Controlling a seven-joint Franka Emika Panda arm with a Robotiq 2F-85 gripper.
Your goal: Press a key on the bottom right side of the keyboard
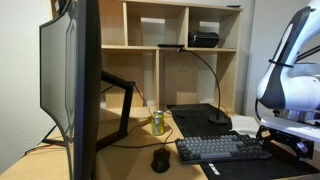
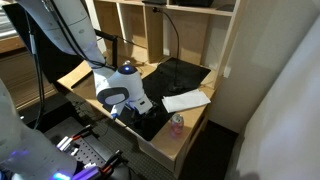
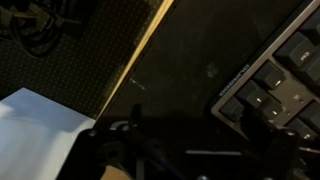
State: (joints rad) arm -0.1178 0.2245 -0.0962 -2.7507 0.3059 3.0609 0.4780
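The keyboard [image 1: 225, 148] is wide, low and dark, and lies on the desk in front of the shelf. Its corner with several dark keys shows at the right of the wrist view [image 3: 283, 80]. My gripper [image 1: 291, 138] hangs low just past the keyboard's right end, under the white arm. In an exterior view the white wrist covers the gripper [image 2: 124, 111] and most of the keyboard. In the wrist view the gripper [image 3: 190, 165] is only dark shapes at the bottom edge, over the black mat [image 3: 180, 60] beside the keyboard corner. Its jaws are too dark to read.
A small black mouse [image 1: 160, 160] lies left of the keyboard. A yellow can [image 1: 157, 122] stands behind it. A large monitor [image 1: 70, 80] fills the left. A desk lamp [image 1: 215, 118] stands at the back. A white paper [image 3: 35, 130] [image 2: 185, 100] lies near the desk edge, and a pink can [image 2: 177, 125] stands beside it.
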